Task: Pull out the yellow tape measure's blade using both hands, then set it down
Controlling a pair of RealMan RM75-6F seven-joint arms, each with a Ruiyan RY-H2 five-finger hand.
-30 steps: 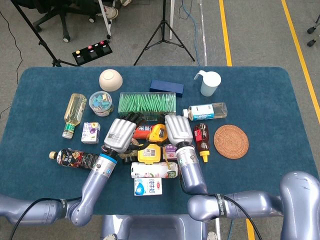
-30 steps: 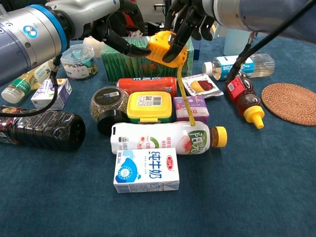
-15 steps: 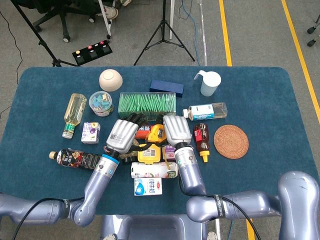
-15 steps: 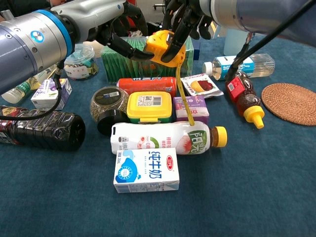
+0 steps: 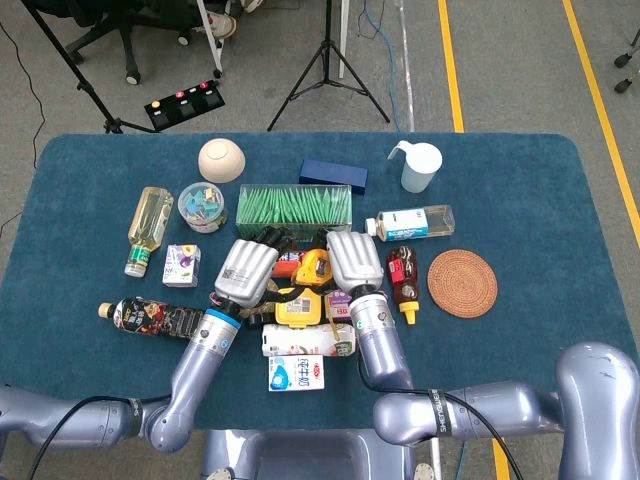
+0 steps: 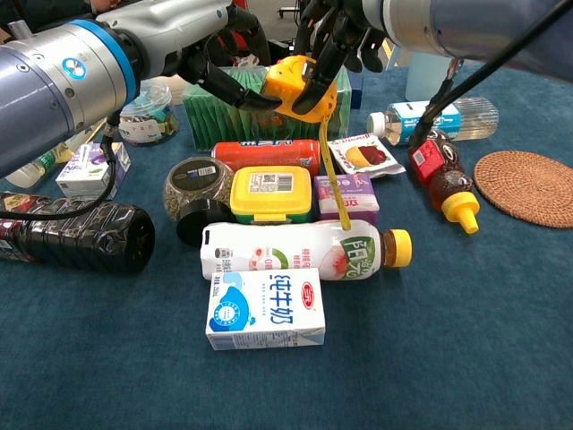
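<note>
My right hand [image 6: 338,36] grips the yellow tape measure [image 6: 292,83] from above and holds it in the air over the red can [image 6: 266,153]. Its yellow blade [image 6: 336,179] hangs down loose from the case to the purple box [image 6: 346,192]. My left hand [image 6: 222,49] comes in from the left with fingers spread, and a dark fingertip [image 6: 260,98] reaches the case's left side without closing on it. In the head view the tape measure [image 5: 316,265] shows between the left hand [image 5: 247,270] and the right hand [image 5: 355,260].
Under the hands lie a yellow-lidded box [image 6: 270,193], a dark jar [image 6: 193,195], a peach drink bottle [image 6: 304,252] and a milk carton [image 6: 265,309]. A green packet box [image 5: 295,203] stands behind. A sauce bottle [image 6: 441,178] and woven coaster [image 6: 528,185] sit right, a cola bottle [image 6: 76,235] left.
My left hand has barely moved, its fingers still at the tape measure's case. The right hand and the hanging blade have stayed put.
</note>
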